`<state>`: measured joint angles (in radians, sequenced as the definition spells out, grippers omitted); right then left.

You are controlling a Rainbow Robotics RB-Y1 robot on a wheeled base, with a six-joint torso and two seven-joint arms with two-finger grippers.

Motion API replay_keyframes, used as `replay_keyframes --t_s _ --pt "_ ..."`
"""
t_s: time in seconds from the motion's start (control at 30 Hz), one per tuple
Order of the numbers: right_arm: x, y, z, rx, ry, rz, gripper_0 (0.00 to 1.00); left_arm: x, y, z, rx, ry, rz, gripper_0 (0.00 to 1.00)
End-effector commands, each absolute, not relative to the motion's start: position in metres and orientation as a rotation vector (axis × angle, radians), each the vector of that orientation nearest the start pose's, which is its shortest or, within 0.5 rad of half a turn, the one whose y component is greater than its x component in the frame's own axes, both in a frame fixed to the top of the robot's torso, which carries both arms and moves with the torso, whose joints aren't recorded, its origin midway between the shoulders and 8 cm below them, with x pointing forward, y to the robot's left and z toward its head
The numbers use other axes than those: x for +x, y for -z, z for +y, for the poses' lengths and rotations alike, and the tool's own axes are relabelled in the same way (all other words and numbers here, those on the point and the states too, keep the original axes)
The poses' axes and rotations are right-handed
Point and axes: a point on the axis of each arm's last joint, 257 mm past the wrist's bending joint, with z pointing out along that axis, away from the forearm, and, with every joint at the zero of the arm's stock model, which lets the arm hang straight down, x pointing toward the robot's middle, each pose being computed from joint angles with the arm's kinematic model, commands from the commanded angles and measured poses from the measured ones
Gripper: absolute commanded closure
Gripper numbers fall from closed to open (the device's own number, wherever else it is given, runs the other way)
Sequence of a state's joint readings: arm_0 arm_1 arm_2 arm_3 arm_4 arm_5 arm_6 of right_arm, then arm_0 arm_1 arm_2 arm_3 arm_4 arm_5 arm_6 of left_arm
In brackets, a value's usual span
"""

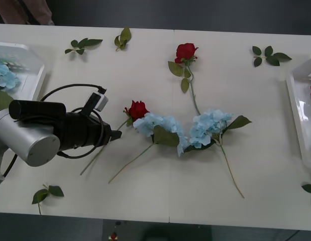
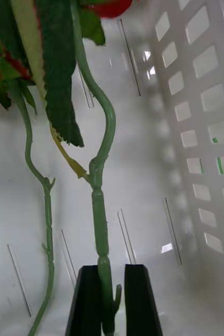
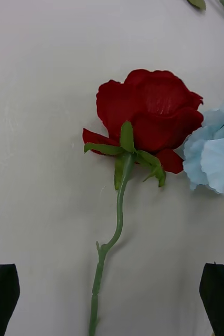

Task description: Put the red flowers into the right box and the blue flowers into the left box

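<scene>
- A red rose (image 1: 137, 109) lies on the counter (image 1: 145, 196) near its middle, head just beside a pale-blue hydrangea (image 1: 160, 125); in the left wrist view the rose's petals almost touch the blue cluster, stem trailing back toward the hand.
- The left hand (image 3: 112, 299) hovers over that stem with its black fingers (image 3: 1, 291) spread wide, one to each side, holding nothing.
- My reading: the left arm is lining up a grasp on this rose, though red flowers belong in the right box (image 1: 302, 120), far across the counter.
- The right hand (image 2: 112, 299) is inside the right box, fingers narrow and just opening around a green rose stem (image 2: 98, 220); a second stem (image 2: 46, 210) lies beside it on the tray floor.
- That looks like the placing step: the next move there calls for opening wider and lifting clear without dragging the stem.
- A second rose (image 1: 186, 51) and another hydrangea (image 1: 208, 125) wait on the counter; the left box (image 1: 24, 65) already holds blue blooms.
- Loose leaf sprigs (image 1: 82, 45) lie scattered about.
</scene>
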<state>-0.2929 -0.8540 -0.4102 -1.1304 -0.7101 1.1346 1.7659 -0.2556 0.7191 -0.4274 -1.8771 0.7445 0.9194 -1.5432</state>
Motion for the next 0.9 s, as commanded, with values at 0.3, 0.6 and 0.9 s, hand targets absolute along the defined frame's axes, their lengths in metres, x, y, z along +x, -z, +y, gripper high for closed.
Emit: replay_keyframes --t_s 0.3,0.6,0.9 --pt "0.479 0.203 -0.601 0.287 0.130 2.460 0.00 0.508 0.287 0.150 0.825 0.159 2.177 0.00" --pt "0.490 0.148 -0.518 -0.054 -0.003 2.513 0.00 0.525 0.302 0.144 0.825 0.125 2.193 0.00" --pt "0.487 0.133 -0.427 -0.287 -0.227 2.491 0.00 0.526 0.305 0.140 0.843 0.094 2.183 0.15"
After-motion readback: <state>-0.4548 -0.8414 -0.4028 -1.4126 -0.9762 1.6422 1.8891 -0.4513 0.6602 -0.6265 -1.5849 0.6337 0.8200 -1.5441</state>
